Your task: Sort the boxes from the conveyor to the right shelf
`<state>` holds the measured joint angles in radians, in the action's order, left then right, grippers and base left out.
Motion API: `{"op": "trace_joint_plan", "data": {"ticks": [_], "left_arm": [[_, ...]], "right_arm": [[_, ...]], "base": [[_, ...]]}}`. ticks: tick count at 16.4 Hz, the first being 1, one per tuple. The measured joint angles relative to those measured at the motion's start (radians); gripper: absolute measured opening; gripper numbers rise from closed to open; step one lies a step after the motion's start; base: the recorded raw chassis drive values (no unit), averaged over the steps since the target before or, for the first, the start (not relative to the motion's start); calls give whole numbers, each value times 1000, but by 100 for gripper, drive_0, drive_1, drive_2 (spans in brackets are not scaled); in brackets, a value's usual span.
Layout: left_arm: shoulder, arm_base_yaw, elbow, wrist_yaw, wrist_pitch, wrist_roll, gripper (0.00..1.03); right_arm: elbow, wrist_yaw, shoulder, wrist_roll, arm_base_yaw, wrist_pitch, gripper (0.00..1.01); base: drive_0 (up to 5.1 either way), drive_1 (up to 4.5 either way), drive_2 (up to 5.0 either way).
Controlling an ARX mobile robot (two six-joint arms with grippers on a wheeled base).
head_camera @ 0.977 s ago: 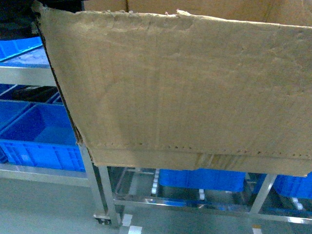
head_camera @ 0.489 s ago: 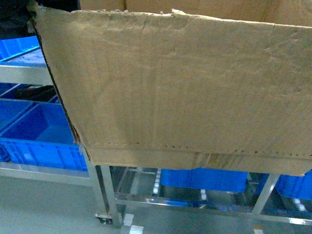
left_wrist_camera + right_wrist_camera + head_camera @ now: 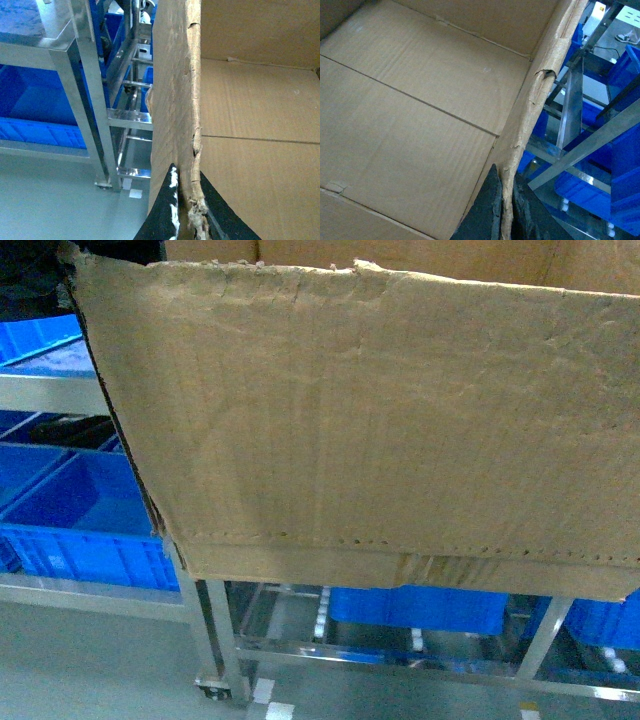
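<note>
The box (image 3: 400,420) is big and brown and fills most of the head view, held up in the air with its bottom above the floor. Behind it and below it, from 9 o'clock round to 5 o'clock, stands the shelf (image 3: 215,640), a shiny metal rack with blue bins (image 3: 80,520) on it. The belt is not in any view. The left claw (image 3: 192,212) pinches the box's torn left wall, one dark finger on each side. The right claw (image 3: 506,215) pinches the right wall the same way. So I think the carry step is on now. Next, the robot should bring the box over a free row of the shelf, set it down flat, then let go.
</note>
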<state>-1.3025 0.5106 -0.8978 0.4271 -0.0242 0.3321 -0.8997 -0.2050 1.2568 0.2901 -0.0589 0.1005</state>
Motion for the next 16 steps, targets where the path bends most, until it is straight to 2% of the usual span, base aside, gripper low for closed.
{"op": "trace_joint_plan", "data": {"ticks": [16], "left_arm": [[0, 0, 0, -1, -2, 0, 2]], "right_arm": [[2, 0, -1, 0, 0, 3, 2]], "base": [[0, 0, 0]]}}
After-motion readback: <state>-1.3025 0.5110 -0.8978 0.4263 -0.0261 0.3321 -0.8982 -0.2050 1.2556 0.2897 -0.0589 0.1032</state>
